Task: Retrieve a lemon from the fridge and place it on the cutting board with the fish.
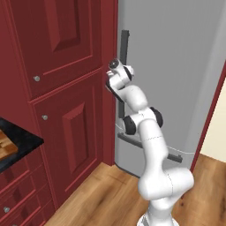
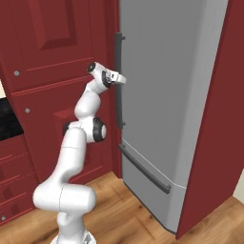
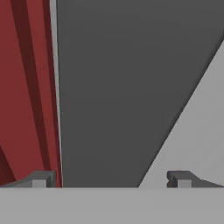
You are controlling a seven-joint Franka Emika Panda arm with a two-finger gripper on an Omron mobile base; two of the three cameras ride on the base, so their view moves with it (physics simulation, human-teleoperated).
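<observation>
Fridge point(image 1: 176, 79) doors are shut in the left base view, so its contents are hidden and the lemon cannot be seen. The gripper point(image 1: 118, 90) is up at the long upright handle point(image 1: 125, 48) on the fridge's left edge, with the arm covering the handle's middle stretch. Well down and left of the gripper, a corner of the checkered cutting board point(image 1: 6, 148) pokes in on the black counter point(image 1: 24, 145). Dark red cabinets point(image 1: 62, 88) stand left of the gripper, wood floor point(image 1: 106, 194) below.

Over to the right base view: the gripper point(image 2: 120, 78) sits right against that dark handle point(image 2: 119, 81), about halfway down the bar. Whether it touches, I cannot tell. Below it runs the drawer's horizontal handle point(image 2: 145, 169). A red side panel point(image 2: 214, 119) flanks the fridge on the far side.

Hand view now: both fingertips point(image 3: 41, 178) stand wide apart, gripping nothing. The dark handle point(image 3: 131, 87) fills the gap between them, red cabinet point(image 3: 24, 87) beside one tip and pale fridge door point(image 3: 201, 131) beside the other.
</observation>
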